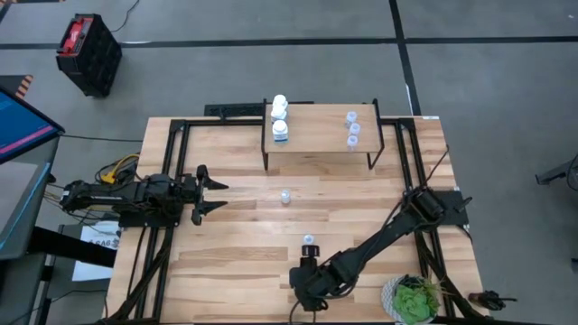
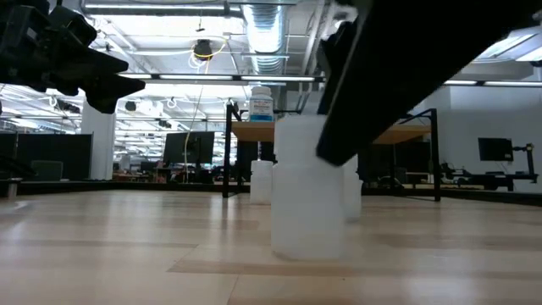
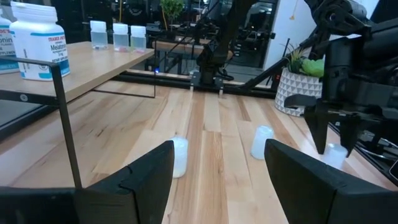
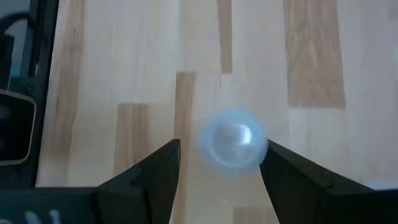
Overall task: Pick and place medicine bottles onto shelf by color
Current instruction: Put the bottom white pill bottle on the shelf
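Near the tabletop's front edge, the right gripper (image 4: 219, 163) hung with fingers spread, straddling a small pale translucent bottle (image 4: 233, 140) without gripping it. The left gripper (image 1: 213, 193) waited partly open near the left edge. Other bottles stood on the small light-wood shelf (image 1: 316, 140) at the back edge.

Light: bright and even, from ceiling strip lamps (image 2: 220, 78) above the table (image 1: 226, 262).
Shadows: soft, short, under the shelf (image 1: 316, 144).
Glare: pale sheen on the planks beyond the shelf.
Blur: bottle (image 4: 233, 140) seen from the right wrist is out of focus.
Silhouette: arm (image 2: 423, 59) near the low camera reads black.
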`<act>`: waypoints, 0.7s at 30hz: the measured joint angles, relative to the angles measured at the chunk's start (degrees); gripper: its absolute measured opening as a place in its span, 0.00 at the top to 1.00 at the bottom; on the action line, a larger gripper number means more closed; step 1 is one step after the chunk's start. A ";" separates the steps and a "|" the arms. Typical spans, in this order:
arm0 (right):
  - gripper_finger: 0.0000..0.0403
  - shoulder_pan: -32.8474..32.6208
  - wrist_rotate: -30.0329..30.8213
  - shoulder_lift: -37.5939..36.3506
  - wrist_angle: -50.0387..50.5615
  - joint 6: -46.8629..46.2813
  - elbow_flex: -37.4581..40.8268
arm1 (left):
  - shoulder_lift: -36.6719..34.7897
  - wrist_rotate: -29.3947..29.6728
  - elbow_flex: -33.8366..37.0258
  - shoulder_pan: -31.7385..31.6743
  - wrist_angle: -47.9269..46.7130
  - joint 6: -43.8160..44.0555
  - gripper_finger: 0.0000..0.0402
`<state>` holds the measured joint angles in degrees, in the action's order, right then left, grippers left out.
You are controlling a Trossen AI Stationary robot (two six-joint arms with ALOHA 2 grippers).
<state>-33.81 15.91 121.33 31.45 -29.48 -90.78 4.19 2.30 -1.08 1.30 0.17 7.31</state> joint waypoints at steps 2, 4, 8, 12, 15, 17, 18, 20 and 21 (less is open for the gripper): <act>0.41 0.34 -0.31 0.00 -0.44 0.01 0.00 | -0.04 -0.02 0.00 0.00 0.02 -0.01 0.41; 0.41 0.59 -0.73 -0.16 -1.14 -0.01 -0.09 | 0.00 0.00 0.00 0.01 0.00 0.00 0.41; 0.41 0.66 -0.93 -0.14 -1.59 0.00 -0.09 | -0.07 -0.06 0.00 0.00 0.00 0.00 0.41; 0.41 0.96 -0.97 -0.14 -1.66 -0.01 -0.09 | -0.07 -0.11 0.00 0.00 0.01 0.00 0.41; 0.42 1.34 -0.98 -0.14 -2.20 -0.04 -0.09 | -0.07 -0.11 0.02 0.00 0.00 0.00 0.41; 0.43 1.63 -0.97 -0.14 -2.19 -0.04 -0.09 | -0.07 -0.11 0.00 0.02 0.00 0.00 0.41; 0.44 1.76 -0.97 -0.14 -2.16 -0.13 -0.09 | -0.07 -0.11 0.00 0.01 0.01 0.00 0.41; 0.46 2.17 -0.97 -0.14 -1.88 -0.69 -0.09 | -0.07 -0.12 0.01 0.00 0.00 0.00 0.41; 0.47 2.26 -0.99 -0.14 -1.84 -0.68 -0.09 | -0.07 -0.13 0.00 0.01 0.00 0.00 0.41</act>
<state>-31.54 14.92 121.19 29.60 -30.16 -90.87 4.12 2.17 -1.08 1.32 0.16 7.31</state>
